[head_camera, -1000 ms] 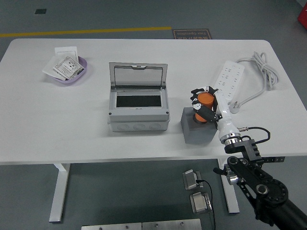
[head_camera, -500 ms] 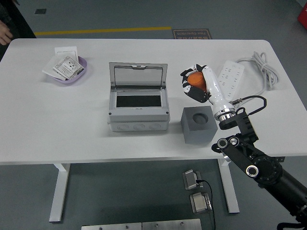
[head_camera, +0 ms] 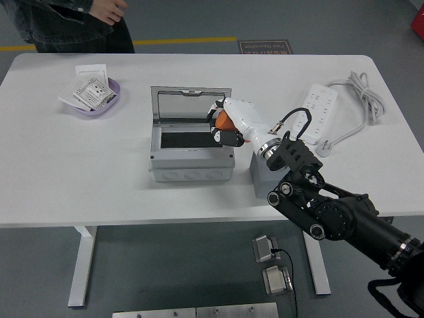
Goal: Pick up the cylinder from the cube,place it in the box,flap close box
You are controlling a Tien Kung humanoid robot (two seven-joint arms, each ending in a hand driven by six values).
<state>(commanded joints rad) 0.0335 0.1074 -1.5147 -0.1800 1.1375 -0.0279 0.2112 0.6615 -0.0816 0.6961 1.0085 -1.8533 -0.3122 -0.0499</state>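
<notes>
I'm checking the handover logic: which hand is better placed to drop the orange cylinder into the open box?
The right hand: it grips the orange cylinder at the right edge of the open box. The left hand is not in view.

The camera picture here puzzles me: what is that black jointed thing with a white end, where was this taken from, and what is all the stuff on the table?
The picture comes from a camera on the robot's head, looking down over a white table. The black jointed thing is the robot's right arm; its white part ends in a five-fingered right hand. That hand grips a small orange cylinder at the right edge of a grey plastic box whose lid stands open. Behind the arm sits a dark grey cube, mostly hidden. Also on the table: a purple dish of paper packets and a white power strip with its cable. A person in dark clothing stands at the far side. The robot's left arm is out of view.
</notes>
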